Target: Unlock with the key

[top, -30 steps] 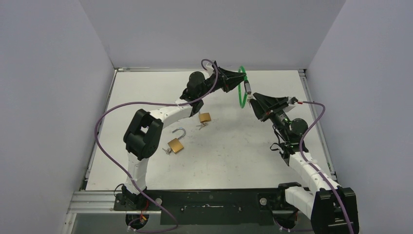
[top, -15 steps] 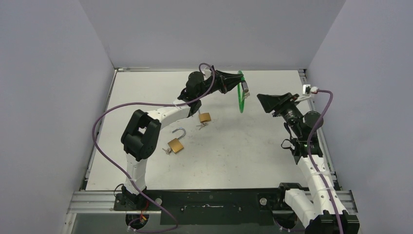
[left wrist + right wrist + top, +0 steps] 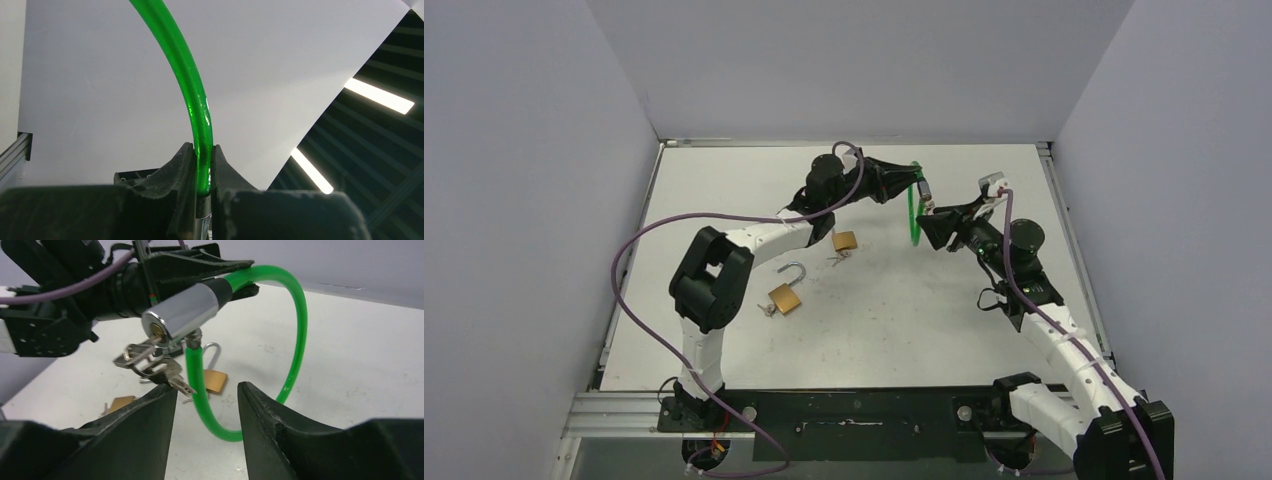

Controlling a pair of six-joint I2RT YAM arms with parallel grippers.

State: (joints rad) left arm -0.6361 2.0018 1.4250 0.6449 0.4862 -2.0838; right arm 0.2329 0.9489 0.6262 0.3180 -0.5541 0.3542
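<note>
A green cable lock point(image 3: 913, 215) hangs in the air over the far middle of the table. My left gripper point(image 3: 912, 177) is shut on its cable point(image 3: 186, 67) just above the chrome cylinder point(image 3: 182, 315). A key point(image 3: 146, 347) sits in the cylinder's keyhole, and a small key bunch point(image 3: 162, 372) dangles from it. The cable's other end meets the cylinder's underside. My right gripper point(image 3: 206, 387) is open just below and in front of the keys, with nothing between its fingers. In the top view, the right gripper point(image 3: 927, 226) stands right beside the loop.
Two brass padlocks lie on the table under the left arm. One point(image 3: 845, 241) is open with keys beside it. The other point(image 3: 786, 297) has its shackle swung open. Grey walls close in the left, right and far sides.
My right gripper let go at the cylinder, swung out to the right with its jaws wider, then came back to the loop's lower side. The left gripper tilted the lock slightly.
</note>
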